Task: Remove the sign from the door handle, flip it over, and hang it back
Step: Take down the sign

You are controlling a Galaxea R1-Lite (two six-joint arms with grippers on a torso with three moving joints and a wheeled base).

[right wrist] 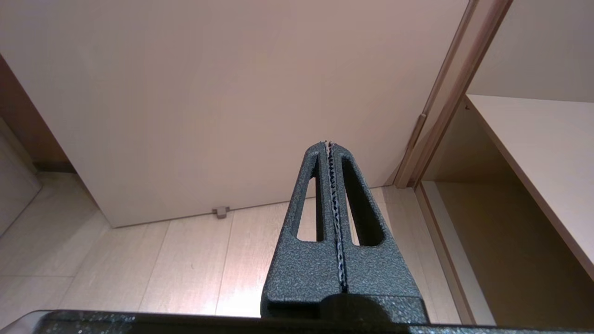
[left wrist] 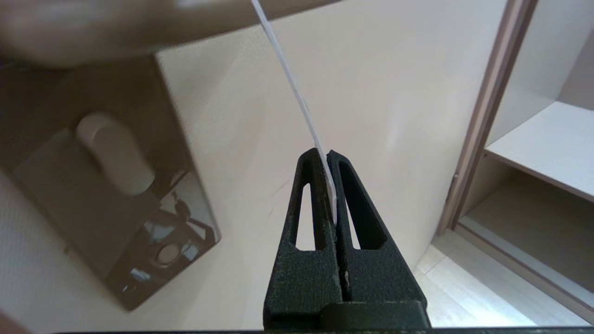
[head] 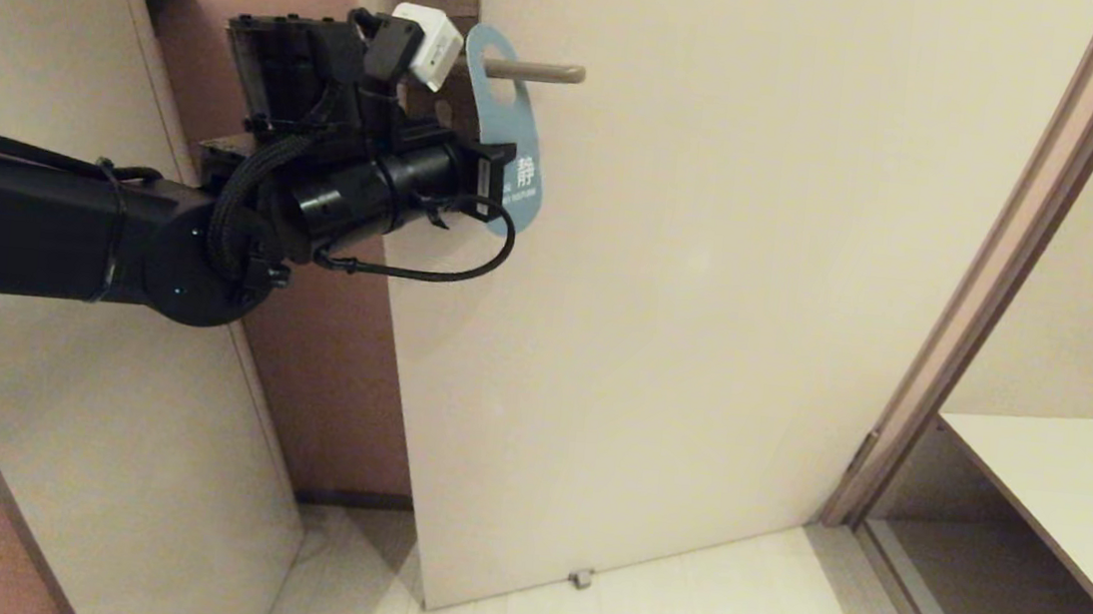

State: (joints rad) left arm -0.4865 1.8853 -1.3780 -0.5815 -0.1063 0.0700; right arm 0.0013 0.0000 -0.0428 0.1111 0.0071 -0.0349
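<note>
Sign: blue side out, oval hole around handle, lower end below handle pinched in left gripper. Right gripper closed, empty, away from handle. Judged stage: grasp made; lift-off, flip, rehang remain.

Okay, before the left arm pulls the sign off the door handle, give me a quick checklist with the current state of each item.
1. Left pincer shut on the sign: ok.
2. Grip at the sign's lower end, away from the hole: ok.
3. Sign still hooked over the handle: ok, not yet off.
4. Handle's free end unobstructed for sliding off: ok.
5. Blue-grey side facing out, flip not done: ok.
6. Right pincer shut, empty, well above the floor: ok.
</note>
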